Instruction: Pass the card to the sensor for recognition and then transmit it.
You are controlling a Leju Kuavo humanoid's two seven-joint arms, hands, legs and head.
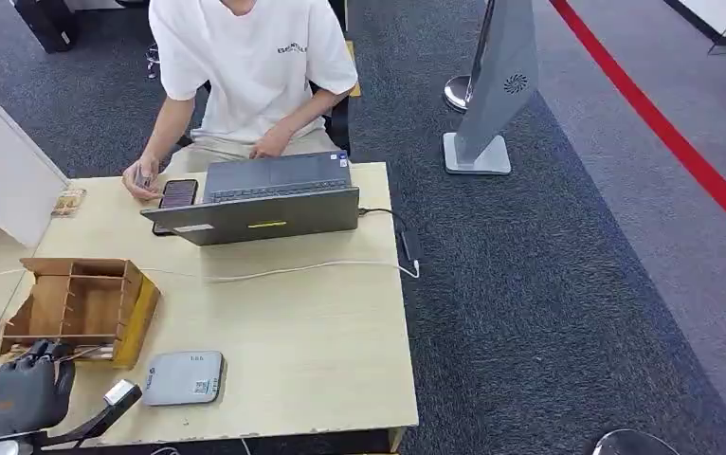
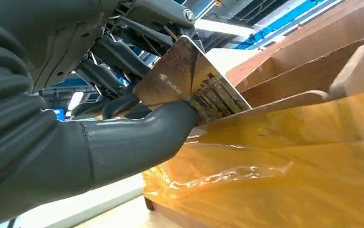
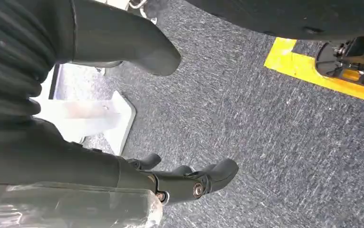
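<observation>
Brown-and-gold printed card [image 2: 189,85], thin and rectangular, is pinched between the thick grey thumb and the darker fingers [image 2: 118,57] of the left hand [image 1: 26,391]. In the left wrist view the card stands tilted on edge, one corner raised clear of the hand; its long axis runs from that corner down toward the wooden card box with open compartments [image 1: 80,308], whose outer wall is wrapped in yellow tape. The card's lower edge sits at the rim of the box wall; whether it touches cannot be told.

Head view: left hand is at the near left corner of the light wooden table [image 1: 321,360], just beside the near side of the box. Grey flat rectangular sensor pad [image 1: 183,377] lies on the table near the near edge, to the right of the hand and apart from it.

Right hand [image 3: 123,180] hangs over grey carpet; fingers are apart and hold nothing.

Far edge: a person in a white T-shirt [image 1: 245,66] sits behind a grey laptop [image 1: 269,201], with a dark phone [image 1: 177,194] beside it.
</observation>
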